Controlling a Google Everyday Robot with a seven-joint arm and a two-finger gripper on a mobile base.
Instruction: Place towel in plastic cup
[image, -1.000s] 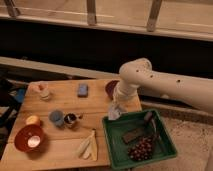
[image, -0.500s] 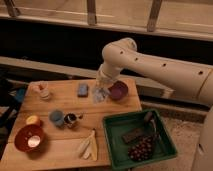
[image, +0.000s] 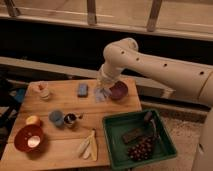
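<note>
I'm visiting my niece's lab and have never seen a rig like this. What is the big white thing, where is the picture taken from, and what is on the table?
The big white shape is a robot's arm, reaching in from the right over a wooden table. There is only one picture, looking down on the table; the camera is not on the arm but fixed high up, facing it. At the arm's end is its claw, a two-finger pincer, shut on nothing that can be seen, beside a purple bowl. Also on the table are a blue sponge, a pale cup, a small blue-grey plastic cup with a dark shiny cup next to it, an orange-red bowl, and a green tray holding grapes. A towel is meant for the plastic cup.
</note>
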